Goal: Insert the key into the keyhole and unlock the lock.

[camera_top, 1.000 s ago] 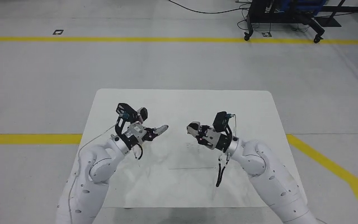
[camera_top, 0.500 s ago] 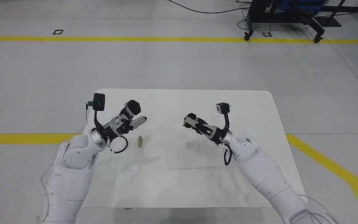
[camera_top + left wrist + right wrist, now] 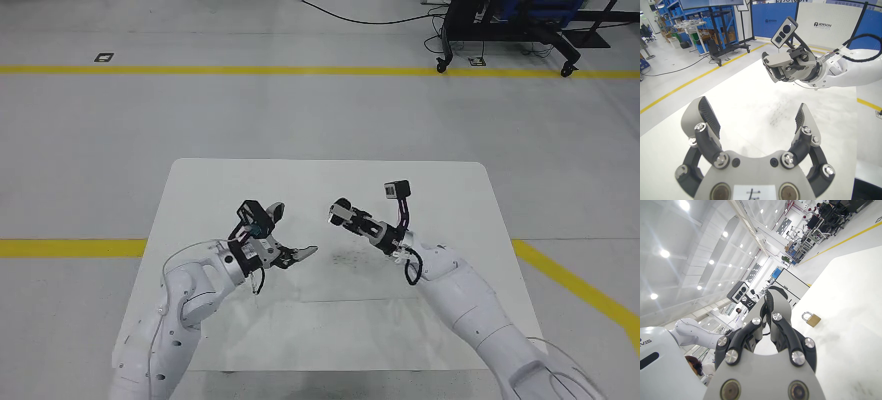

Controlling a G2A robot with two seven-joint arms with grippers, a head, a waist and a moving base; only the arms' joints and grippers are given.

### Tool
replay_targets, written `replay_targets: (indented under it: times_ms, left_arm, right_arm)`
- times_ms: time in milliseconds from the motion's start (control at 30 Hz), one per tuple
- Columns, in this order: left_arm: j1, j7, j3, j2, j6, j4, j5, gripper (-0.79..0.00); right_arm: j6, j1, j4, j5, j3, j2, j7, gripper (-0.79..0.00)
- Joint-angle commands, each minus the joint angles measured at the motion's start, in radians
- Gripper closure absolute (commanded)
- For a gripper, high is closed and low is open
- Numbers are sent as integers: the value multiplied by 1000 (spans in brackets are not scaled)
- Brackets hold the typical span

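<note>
lying on table (image 3: 848, 279) | padlock (image 3: 811, 319) | apart from closed right jaws

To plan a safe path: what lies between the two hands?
Nothing; the left wrist view shows bare table, faintly scuffed, between the left hand and the right hand.

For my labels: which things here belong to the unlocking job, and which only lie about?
Job: brass padlock on the table; left gripper, fingers open; right gripper, fingers shut.
Lying about: wheeled screen stand; blue partition.
</note>
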Motion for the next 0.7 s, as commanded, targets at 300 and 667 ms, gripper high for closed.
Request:
replay_targets:
  times_ms: [300, 667]
  left_arm:
    - [-1, 82, 46, -4, 98, 13, 78, -785]
    - [-1, 110, 49, -2, 135, 19, 85, -686]
  right_arm:
    - [-10, 28, 46, 42, -32, -22, 45, 0]
    - [-14, 43, 70, 62, -48, -37, 76, 0]
